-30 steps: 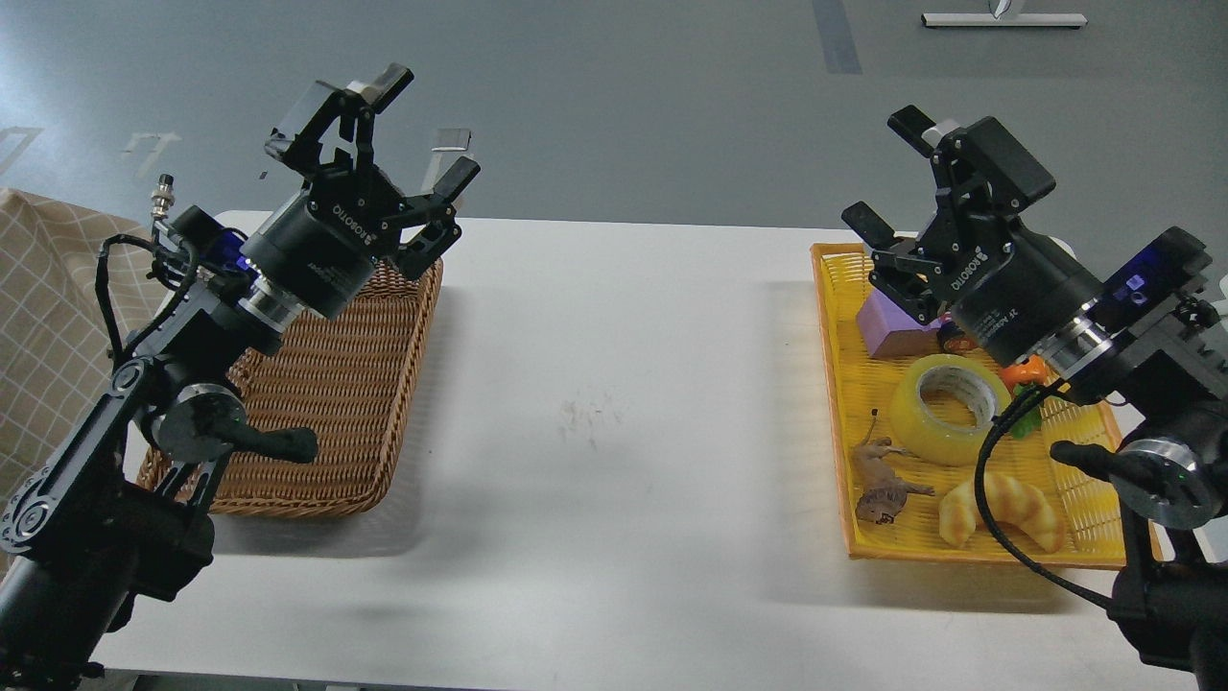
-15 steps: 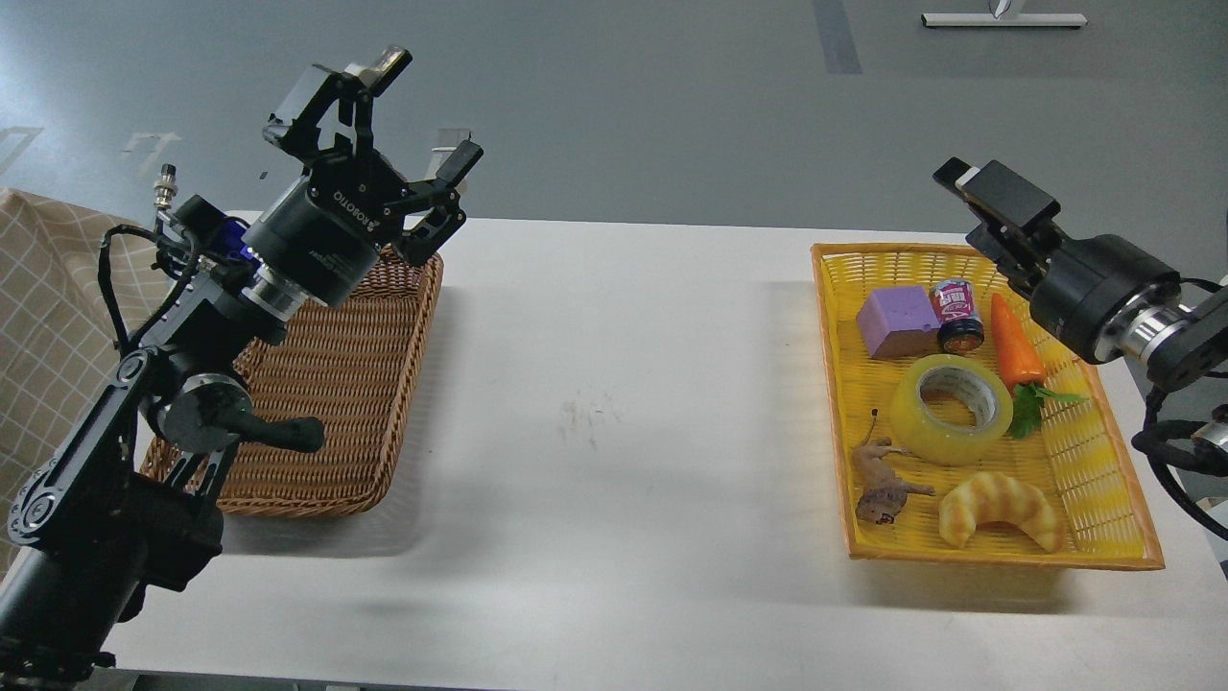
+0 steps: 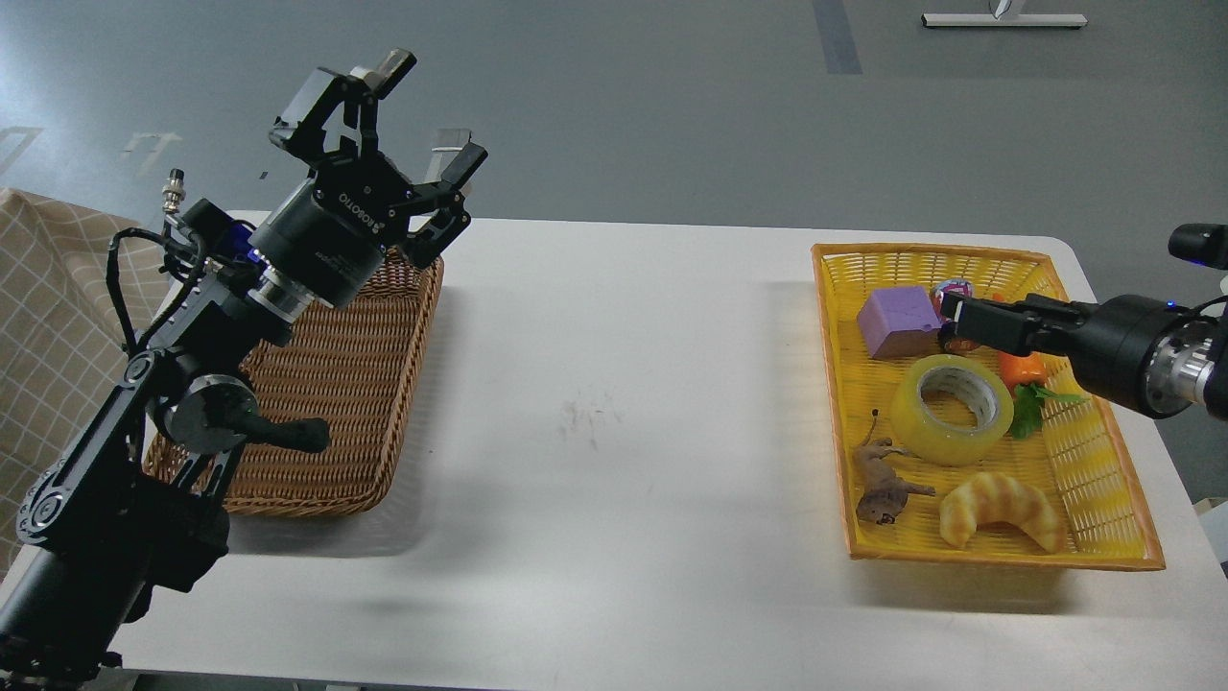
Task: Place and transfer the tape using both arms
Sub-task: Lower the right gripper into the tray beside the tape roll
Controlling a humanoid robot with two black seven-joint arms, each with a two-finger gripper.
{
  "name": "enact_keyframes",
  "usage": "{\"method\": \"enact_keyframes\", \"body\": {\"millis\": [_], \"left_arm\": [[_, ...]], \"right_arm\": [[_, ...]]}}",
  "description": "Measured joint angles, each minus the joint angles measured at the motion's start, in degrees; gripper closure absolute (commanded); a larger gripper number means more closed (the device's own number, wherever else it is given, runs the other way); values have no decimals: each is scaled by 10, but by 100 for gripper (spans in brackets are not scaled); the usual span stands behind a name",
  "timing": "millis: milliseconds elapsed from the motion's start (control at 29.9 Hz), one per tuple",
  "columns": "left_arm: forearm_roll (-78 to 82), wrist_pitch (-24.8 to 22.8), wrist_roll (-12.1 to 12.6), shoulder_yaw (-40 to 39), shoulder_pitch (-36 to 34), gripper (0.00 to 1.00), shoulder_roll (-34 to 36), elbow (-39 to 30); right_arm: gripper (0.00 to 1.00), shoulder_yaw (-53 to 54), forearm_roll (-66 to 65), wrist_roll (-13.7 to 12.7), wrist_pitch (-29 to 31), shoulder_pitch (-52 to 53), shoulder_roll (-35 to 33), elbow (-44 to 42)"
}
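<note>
The tape point(image 3: 909, 419), a yellow translucent roll with a grey-white core, lies flat in the yellow tray point(image 3: 831, 384) at the right. My right gripper point(image 3: 952, 320) reaches in from the right, slanting down, just above and behind the tape, next to a purple block point(image 3: 894, 322). It is seen side-on, so its fingers cannot be told apart. My left gripper point(image 3: 427, 115) is open and empty, raised above the far corner of the wicker basket point(image 3: 336, 403) at the left.
The tray also holds a small can point(image 3: 956, 288), a toy carrot point(image 3: 1021, 369) partly behind my right gripper, a toy lion point(image 3: 883, 488) and a croissant toy point(image 3: 1001, 509). A checked cloth point(image 3: 43, 317) lies at the far left. The white table point(image 3: 614, 432) lies between basket and tray.
My right arm has come down toward the tray, and now slants down to the left with its gripper low over the tray. The left gripper has shifted only slightly.
</note>
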Motion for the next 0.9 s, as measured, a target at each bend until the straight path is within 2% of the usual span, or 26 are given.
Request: {"method": "enact_keyframes", "body": {"millis": [167,234,602,902], "left_arm": [[1,0,0,0,1,2,-1,0],[1,0,0,0,2,2,-1,0],[1,0,0,-1,8,2,0,1],[2,0,1,5,4,2,-9,1]], "right_arm": [[1,-14,-116,47,0,2,7,-32],[1,-15,-140,57,0,2,16,-47],[1,40,-158,61,0,-5,100,-149],[1,49,-158,61,0,-19,108,-184]]}}
